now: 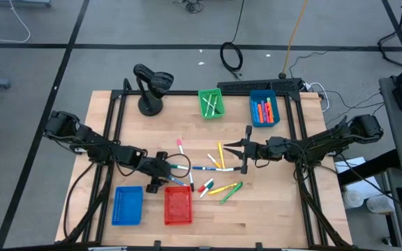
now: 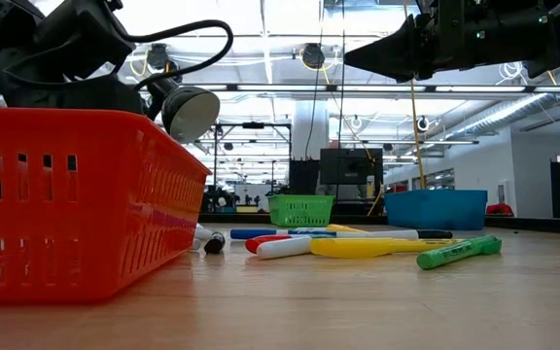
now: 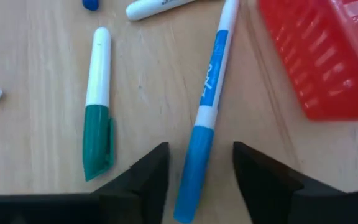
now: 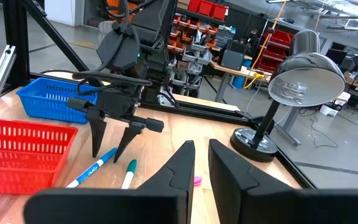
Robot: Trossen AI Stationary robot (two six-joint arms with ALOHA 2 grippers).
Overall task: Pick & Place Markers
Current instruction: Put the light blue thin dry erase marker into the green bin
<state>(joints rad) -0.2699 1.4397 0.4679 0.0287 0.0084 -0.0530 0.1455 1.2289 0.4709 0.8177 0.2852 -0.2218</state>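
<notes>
Light wood table (image 1: 271, 209) w/ a black frame, standing on a grey floor crossed by dark lines; cables trail on the floor behind it. The low view looks into a big workshop w/ bright ceiling lights, racks and more benches. Black desk lamp (image 1: 151, 85) sits at the back left corner. Green basket (image 1: 211, 103) and blue basket (image 1: 263, 109) at the back both hold markers; a flat blue basket (image 1: 127, 205) and a red basket (image 1: 178, 206) sit at the front edge. Loose markers (image 1: 215, 178) lie scattered mid-table betw. the two arms. Left gripper (image 3: 196, 171) is down at the table just behind the red basket, fingers apart and straddling a blue-capped marker (image 3: 205, 112), not clamped on it; a green-capped marker (image 3: 97, 137) lies just beside. Right gripper (image 4: 201, 163) hovers above mid-table, aimed toward the left arm, fingers nearly together, holding nothing.
</notes>
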